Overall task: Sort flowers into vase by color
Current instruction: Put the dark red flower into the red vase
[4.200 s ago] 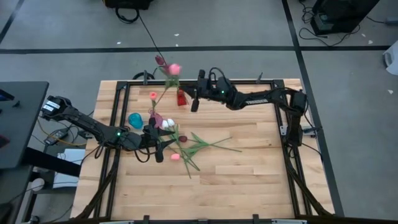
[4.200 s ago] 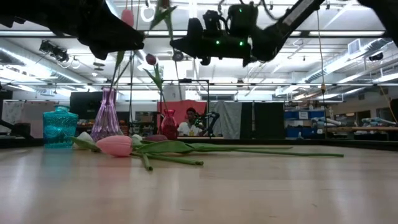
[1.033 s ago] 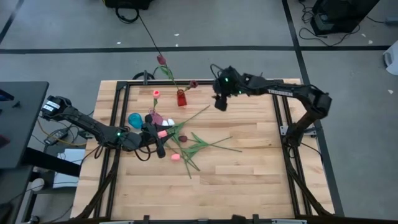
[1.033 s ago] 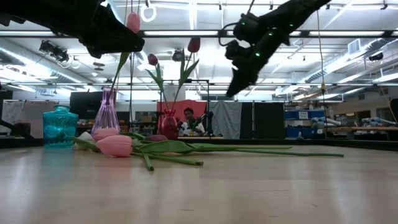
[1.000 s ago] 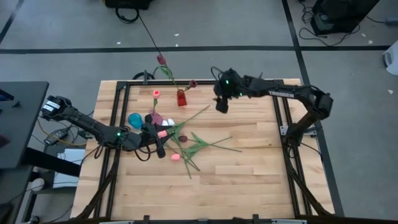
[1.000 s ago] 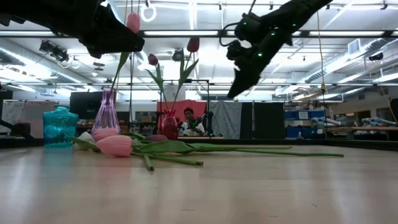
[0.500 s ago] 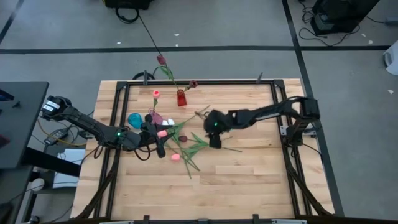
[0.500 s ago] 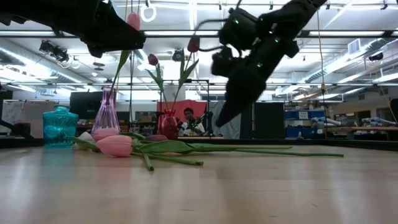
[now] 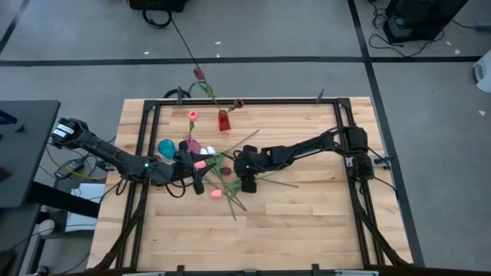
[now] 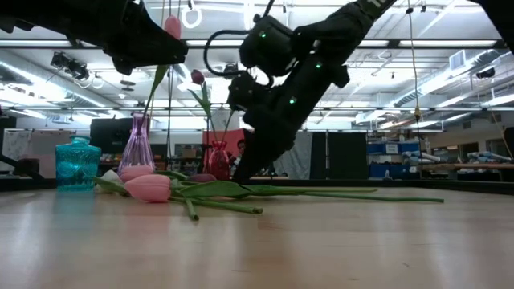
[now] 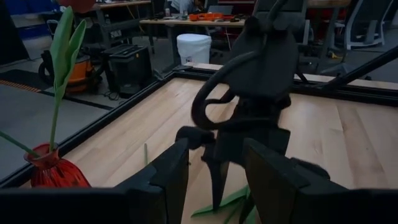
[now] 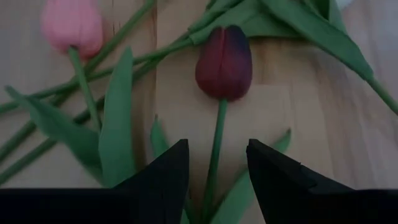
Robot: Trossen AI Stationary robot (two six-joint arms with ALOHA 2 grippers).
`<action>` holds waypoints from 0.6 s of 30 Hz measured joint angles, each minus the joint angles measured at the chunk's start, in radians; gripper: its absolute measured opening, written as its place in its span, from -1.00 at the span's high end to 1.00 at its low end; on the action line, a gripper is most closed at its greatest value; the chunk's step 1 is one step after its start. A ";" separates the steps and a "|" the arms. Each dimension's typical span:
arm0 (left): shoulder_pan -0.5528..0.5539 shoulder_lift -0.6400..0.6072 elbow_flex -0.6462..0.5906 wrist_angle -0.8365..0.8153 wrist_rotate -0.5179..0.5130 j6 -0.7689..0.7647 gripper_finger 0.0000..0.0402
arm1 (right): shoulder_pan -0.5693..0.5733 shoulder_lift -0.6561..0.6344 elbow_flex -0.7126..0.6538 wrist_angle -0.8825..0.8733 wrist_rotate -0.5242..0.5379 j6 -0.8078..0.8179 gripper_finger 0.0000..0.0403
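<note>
The right hand (image 9: pixel 247 184) hangs low over the loose flowers (image 9: pixel 230 178) at mid-counter, fingers (image 12: pixel 163 180) parted on either side of a maroon tulip's (image 12: pixel 224 53) stem, not touching it. A pink tulip (image 12: pixel 72 26) lies just beside it. The left hand (image 9: pixel 196 179), at the left of the pile, is empty; a pink tulip (image 10: pixel 171 27) stands in the purple vase (image 10: pixel 137 148). Farther back a red vase (image 9: pixel 223 120) holds maroon blooms; a teal jar (image 9: pixel 166 147) stands at the left on the wooden counter (image 9: pixel 307 222).
</note>
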 joint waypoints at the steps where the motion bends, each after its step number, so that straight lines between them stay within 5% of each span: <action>1: 0.000 0.000 0.000 0.000 0.000 0.000 0.21 | 0.000 0.009 0.008 0.002 -0.003 -0.001 0.15; 7: 0.000 0.000 0.000 -0.002 0.000 0.000 0.21 | 0.000 0.053 0.023 0.001 0.017 -0.025 0.26; 14: -0.001 0.000 0.000 -0.003 0.011 0.000 0.21 | -0.004 0.039 0.023 -0.022 0.011 -0.031 0.89; 18: -0.025 -0.002 0.000 0.009 0.055 0.013 0.21 | -0.016 -0.079 0.020 -0.081 0.041 -0.038 0.89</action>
